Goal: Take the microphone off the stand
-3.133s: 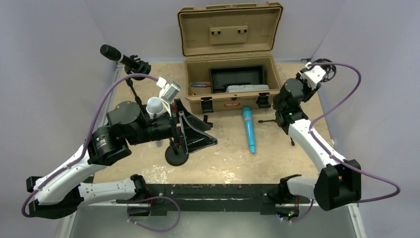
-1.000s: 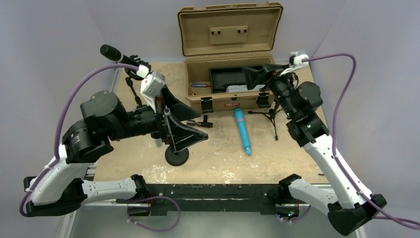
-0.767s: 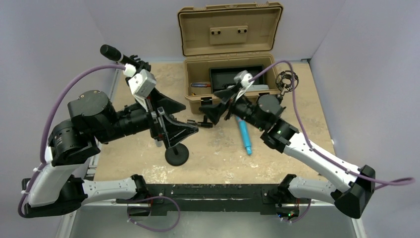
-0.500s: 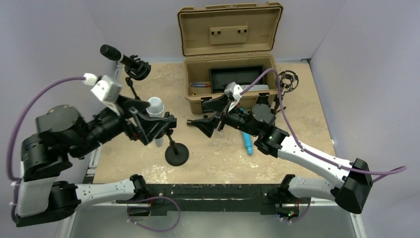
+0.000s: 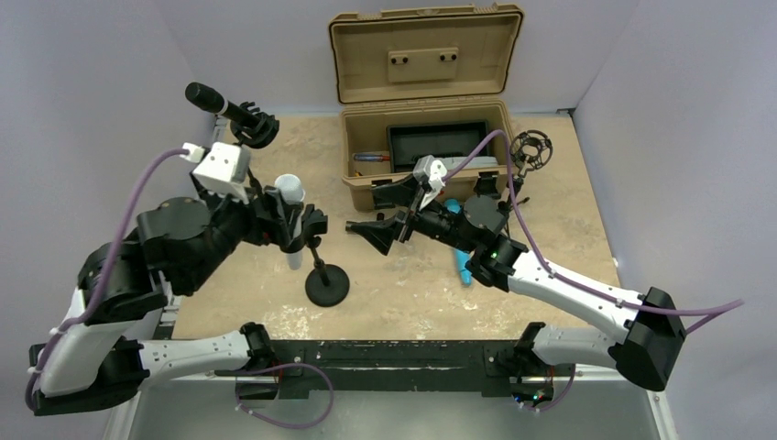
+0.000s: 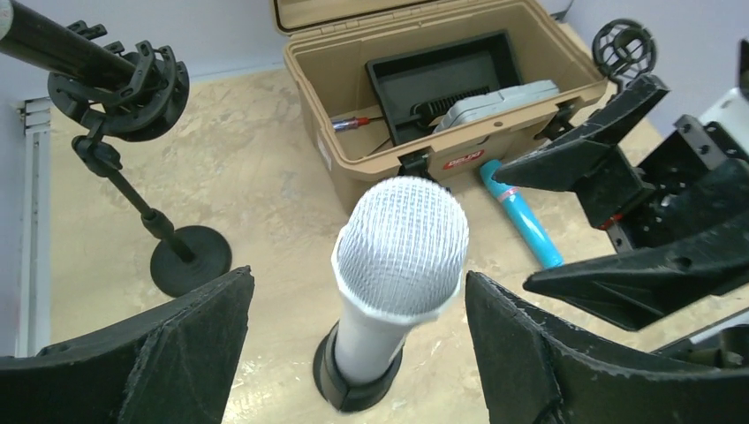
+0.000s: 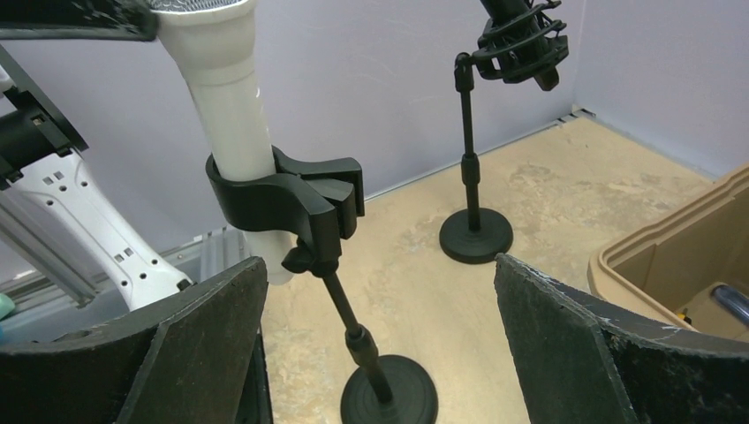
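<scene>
The left gripper [image 6: 353, 281] is spread wide. One finger sits on each side of the white microphone [image 6: 402, 243], level with its mesh head, and both sides show a gap. It touches and holds nothing.

The right gripper [image 7: 380, 265] is also spread as wide as it goes and is empty. It faces the stand from the right, and the clip [image 7: 291, 190] and rod show between its fingers, apart from both.

The white microphone sits tilted in the black clip, grille end up. The stand's round base [image 5: 327, 286] rests on the table toward its near edge.

Clearances:
- Left: a second stand carrying a black microphone [image 5: 220, 103] occupies the far left corner, close to the table's left rail [image 6: 31, 221].
- Rear: the open tan case [image 5: 421, 119] stands behind.
- Right: a blue microphone [image 6: 521, 221] lies flat just in front of the case, beneath the right arm.
- Bare tabletop lies around the base.
</scene>
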